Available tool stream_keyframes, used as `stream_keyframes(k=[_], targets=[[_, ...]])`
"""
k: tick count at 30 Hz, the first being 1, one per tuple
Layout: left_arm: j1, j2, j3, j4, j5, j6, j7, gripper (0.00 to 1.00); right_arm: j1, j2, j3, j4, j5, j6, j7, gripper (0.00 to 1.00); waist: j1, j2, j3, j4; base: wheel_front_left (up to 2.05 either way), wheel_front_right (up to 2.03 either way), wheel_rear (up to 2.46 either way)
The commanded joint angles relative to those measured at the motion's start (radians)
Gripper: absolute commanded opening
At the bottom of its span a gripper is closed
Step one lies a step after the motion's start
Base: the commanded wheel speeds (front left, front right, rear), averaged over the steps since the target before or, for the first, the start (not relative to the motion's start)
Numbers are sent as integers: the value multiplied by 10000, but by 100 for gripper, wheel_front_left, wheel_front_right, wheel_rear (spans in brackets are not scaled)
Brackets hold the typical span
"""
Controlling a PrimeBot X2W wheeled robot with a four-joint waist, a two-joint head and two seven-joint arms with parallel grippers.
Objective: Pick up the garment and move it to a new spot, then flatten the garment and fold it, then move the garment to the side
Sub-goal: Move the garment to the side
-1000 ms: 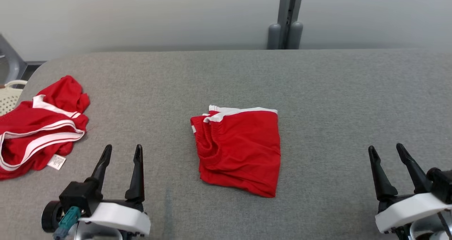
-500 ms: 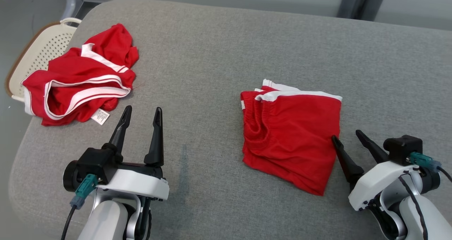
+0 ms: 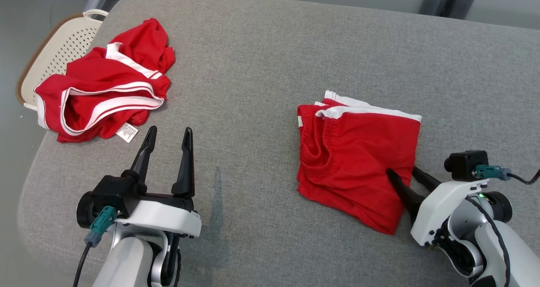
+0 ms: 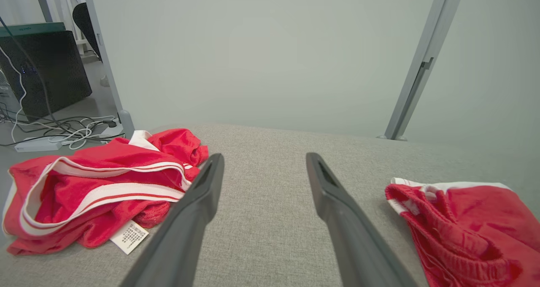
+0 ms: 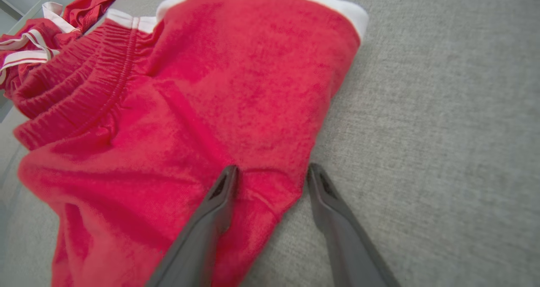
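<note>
**A:** Where is the folded red cloth garment with white trim?

**B:** Right of centre in the head view, lying flat on the grey fabric-covered table. The right gripper straddles its right-hand edge. One dark finger rests on the cloth and the other is on bare table just beside it. The jaws are apart and have pinched nothing yet.

**A:** And the left gripper?

**B:** It's at the lower left, spread wide over bare table and empty (well apart from both garments).

**A:** What could go wrong?

**B:** The fold has several layers. If the jaws close shallow, I'd expect them to catch only the top layer, and a lift would peel the fold open. Dragging from one edge could also bunch the soft cloth.

**A:** What about the crumpled red garment with white stripes at the upper left?

**B:** It sits by the table corner, beside a cream perforated basket. It looks too far away to snag.
</note>
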Motion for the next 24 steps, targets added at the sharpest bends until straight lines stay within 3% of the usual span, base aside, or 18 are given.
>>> stream_keyframes(k=[1, 10, 24], targets=[[-126, 21, 64, 52, 42, -36, -43, 100, 315, 63, 370, 357, 97, 6, 387, 0, 0, -1, -10, -39, 0, 0, 0], [-54, 81, 212, 38, 130, -57, -52, 100, -97, -233, 449, 111, 371, 1, -51, 0, 0, -1, -84, -477, 0, 0, 0], [-255, 529, 139, -504, 409, -229, 67, 100, -414, -1214, 1054, -210, 224, 3, -655, 0, 0, -1, -52, -2579, 0, 0, 0]])
